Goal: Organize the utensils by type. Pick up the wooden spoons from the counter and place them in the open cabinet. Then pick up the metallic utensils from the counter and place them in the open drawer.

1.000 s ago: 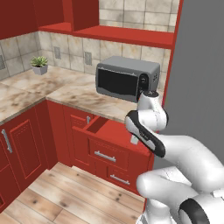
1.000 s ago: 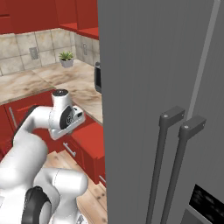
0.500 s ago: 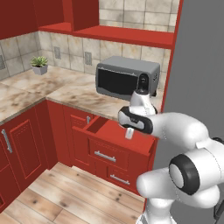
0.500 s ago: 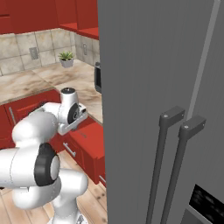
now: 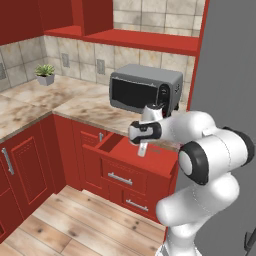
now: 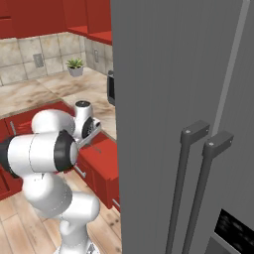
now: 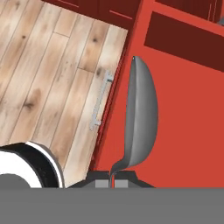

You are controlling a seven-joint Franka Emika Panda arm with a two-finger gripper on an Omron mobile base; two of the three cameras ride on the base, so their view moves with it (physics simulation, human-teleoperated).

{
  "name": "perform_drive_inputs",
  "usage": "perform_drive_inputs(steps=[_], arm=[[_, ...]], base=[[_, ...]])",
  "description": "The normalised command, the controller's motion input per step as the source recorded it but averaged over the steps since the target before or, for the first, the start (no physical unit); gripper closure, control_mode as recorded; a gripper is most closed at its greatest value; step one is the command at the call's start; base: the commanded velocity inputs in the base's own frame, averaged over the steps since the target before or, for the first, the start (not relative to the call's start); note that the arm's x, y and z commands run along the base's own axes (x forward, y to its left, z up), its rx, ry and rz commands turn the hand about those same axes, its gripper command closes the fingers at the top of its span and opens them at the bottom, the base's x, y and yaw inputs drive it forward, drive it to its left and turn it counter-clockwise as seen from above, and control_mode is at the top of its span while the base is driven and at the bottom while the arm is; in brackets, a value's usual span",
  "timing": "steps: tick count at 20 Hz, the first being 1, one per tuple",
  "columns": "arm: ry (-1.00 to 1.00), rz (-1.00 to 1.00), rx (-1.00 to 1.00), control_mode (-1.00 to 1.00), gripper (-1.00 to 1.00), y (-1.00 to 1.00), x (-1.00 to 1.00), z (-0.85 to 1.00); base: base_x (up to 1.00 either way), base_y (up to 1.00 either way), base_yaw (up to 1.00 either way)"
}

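Observation:
My gripper [image 5: 142,148] is shut on the handle of a silver spoon [image 7: 141,118], one of the metallic utensils. In the hand view the spoon's bowl points away from the fingertips [image 7: 102,175] and hangs over the plain red inside of the open drawer [image 7: 183,96]. In the left base view the gripper hangs just above the open drawer [image 5: 119,146], which juts out below the counter [image 5: 85,107]. The right base view shows the gripper [image 6: 92,135] beside the drawer [image 6: 101,149], partly behind my own arm.
A grey microwave [image 5: 145,87] stands on the counter right behind the gripper. A tall grey fridge [image 6: 173,99] rises on the right. A potted plant [image 5: 45,73] sits at the far left, and the wooden floor [image 7: 48,74] lies below the drawer front and its bar handle [image 7: 100,105].
The arm has swung left and forward, carrying the gripper with the spoon from the drawer's right edge to above its inside. The jaws stayed shut.

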Motion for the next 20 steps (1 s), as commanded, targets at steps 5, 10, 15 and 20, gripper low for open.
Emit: perform_drive_inputs(steps=[5,10,15,20], arm=[[0.0,0.07,0.0,-1.0,1.0,0.09,0.47,-0.39],[-0.01,0.06,0.0,-1.0,1.0,0.05,0.32,-0.29],[-0.01,0.02,0.0,-1.0,1.0,0.08,0.16,-0.31],[0.0,0.0,0.0,-1.0,1.0,0.11,0.06,-0.38]], base=[[0.0,0.0,0.0],[0.0,0.0,0.0],[0.0,0.0,0.0],[0.0,0.0,0.0]])
